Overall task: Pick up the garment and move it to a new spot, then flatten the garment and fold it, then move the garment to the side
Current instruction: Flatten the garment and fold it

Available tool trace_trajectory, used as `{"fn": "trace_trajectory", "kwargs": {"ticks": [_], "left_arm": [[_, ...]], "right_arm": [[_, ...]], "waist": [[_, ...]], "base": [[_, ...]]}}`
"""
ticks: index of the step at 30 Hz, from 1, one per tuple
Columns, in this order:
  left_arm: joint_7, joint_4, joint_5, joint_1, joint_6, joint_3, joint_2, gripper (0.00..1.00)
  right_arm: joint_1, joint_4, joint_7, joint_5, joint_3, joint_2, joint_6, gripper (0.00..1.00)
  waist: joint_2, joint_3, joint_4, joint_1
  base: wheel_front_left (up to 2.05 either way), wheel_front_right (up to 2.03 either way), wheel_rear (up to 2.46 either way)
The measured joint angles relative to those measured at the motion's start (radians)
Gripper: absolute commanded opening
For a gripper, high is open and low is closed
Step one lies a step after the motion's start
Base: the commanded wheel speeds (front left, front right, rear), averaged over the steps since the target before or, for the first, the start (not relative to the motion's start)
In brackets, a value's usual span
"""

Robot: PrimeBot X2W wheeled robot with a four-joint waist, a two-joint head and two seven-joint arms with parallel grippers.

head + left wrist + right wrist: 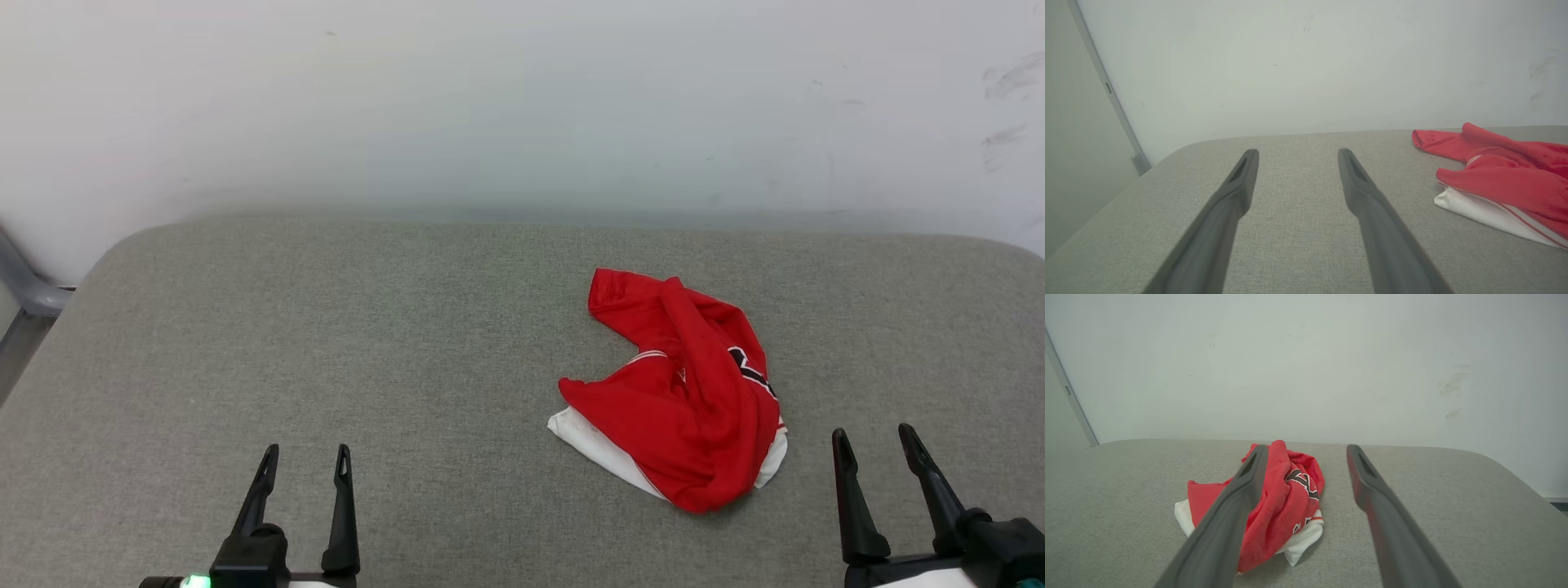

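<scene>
Grey table (326,367) holds the garment (686,400), lettering (1300,479) unreadable; left tool (308,451) and right tool (872,431) gape empty.

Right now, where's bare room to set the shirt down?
Left half of the grey surface, between left gripper and wall, is bare; so is the strip behind the shirt. Crowded only at the shirt, by the right gripper.

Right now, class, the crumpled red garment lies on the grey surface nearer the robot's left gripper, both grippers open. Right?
No. The head view shows the garment nearer the right gripper, not the left gripper. It is crumpled on the grey surface, both grippers open.
</scene>
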Motion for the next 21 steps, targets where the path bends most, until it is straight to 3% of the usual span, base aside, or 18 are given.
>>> {"fn": "trace_trajectory", "kwargs": {"ticks": [21], "left_arm": [[0.0,0.019,0.042,0.005,-0.057,0.062,-0.045,1.0]], "right_arm": [[0.003,0.001,0.0,0.01,-0.006,0.0,0.0,1.0]], "waist": [[0.0,0.002,0.006,0.0001]], "base": [[0.0,0.0,0.0]]}}
